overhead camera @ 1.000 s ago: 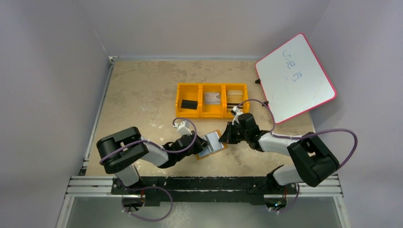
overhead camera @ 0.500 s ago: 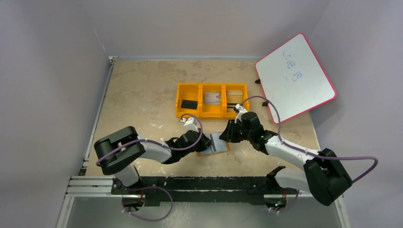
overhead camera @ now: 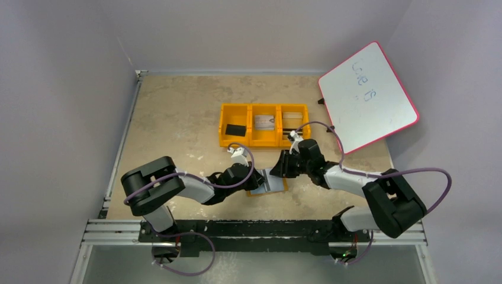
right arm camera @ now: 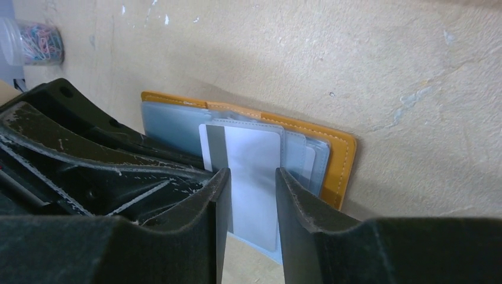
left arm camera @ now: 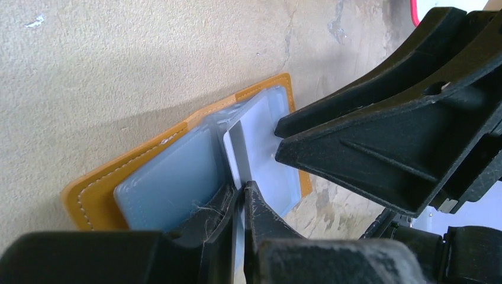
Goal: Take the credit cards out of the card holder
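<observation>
Top view: card holder [overhead camera: 273,187] lies open on the table, near-centre, nearer the arm bases than the orange tray [overhead camera: 264,144]. L gripper [overhead camera: 258,179] is on its left half and R gripper [overhead camera: 277,172] comes in from the right. Both are on top of it, so neither arm has far to reach.

L wrist: L jaws are clenched on a thin pale leaf at the holder's fold. It looks like the edge of the striped card, not the pocket leaf, but I can't be sure. I read that as holding the card steady.

R wrist: a credit card [right arm camera: 254,171] with a dark stripe sticks half out of the right pocket. Its long axis points back toward the R wrist. R jaws are released and stand over the card, open less than its short width, w/ nothing gripped yet. So the R arm is the one to take it (my read): close on the card, then pull along the long axis, straight out of the pocket.
</observation>
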Controlling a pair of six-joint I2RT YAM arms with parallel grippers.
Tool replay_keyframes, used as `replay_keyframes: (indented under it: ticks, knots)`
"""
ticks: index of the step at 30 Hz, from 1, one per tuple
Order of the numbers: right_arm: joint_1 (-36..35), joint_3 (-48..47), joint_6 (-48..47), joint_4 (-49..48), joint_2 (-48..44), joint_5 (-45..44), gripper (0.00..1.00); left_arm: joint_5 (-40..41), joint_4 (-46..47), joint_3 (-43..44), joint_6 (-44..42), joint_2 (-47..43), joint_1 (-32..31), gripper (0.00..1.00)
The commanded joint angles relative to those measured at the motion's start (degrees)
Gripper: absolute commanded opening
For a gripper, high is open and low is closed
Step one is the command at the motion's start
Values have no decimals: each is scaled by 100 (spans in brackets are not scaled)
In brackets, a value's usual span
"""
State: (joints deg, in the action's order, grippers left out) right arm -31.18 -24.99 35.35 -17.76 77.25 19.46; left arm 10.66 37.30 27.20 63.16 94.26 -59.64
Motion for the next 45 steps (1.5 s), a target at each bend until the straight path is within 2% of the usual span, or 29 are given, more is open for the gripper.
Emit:
replay_keyframes:
  ticks: [1, 11, 16, 24, 29, 36, 45]
  knots:
    - [163, 38, -113, -395, 62, 222, 38, -195, 345, -3, -144, 140, -7, 0]
    - [577, 247, -93, -863, 484, 857, 38, -68, 499, -157, -44, 136, -4, 0]
    - [743, 311, -52, -1103, 700, 1120, 41, -145, 858, -354, 16, 127, 51, 0]
    - [771, 228, -250, -1542, 1130, 1829, 38, -406, 1582, -462, 167, 382, 130, 0]
    - [776, 371, -63, -1750, 1224, 2037, 30, -498, 1855, -491, 265, 555, 167, 0]
    - [775, 378, 100, -1602, 909, 1772, 0, -363, 1676, -580, 302, 397, 225, 0]
    - [778, 445, 266, -1344, 512, 1172, 0, -217, 1124, -529, 283, 194, 225, 2]
